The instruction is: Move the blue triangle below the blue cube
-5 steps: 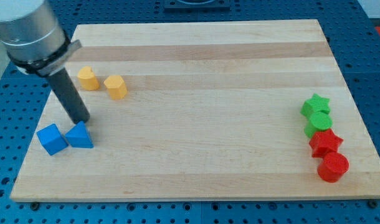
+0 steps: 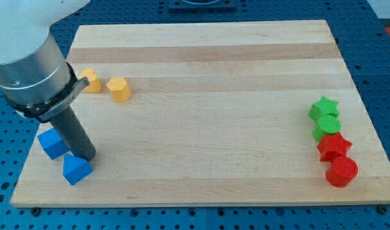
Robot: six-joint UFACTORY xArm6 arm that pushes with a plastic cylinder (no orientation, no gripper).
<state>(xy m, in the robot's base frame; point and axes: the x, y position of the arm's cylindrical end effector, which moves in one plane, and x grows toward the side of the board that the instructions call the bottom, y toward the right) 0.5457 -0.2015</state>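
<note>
tip (image 2: 86,155) touches blue triangle (image 2: 77,170) | board (image 2: 201,179) bottom-left edge | tool: none

Grey metal cylinder, dark rod, my tip (image 2: 87,156)

Bright, even light from overhead — no harsh glare on the wooden board (image 2: 208,96), just a soft sheen. Blocks cast faint, short shadows. Focus sharp across most of the view; arm housing (image 2: 25,57) at top left looks slightly soft — no obvious edge distortion.
</note>
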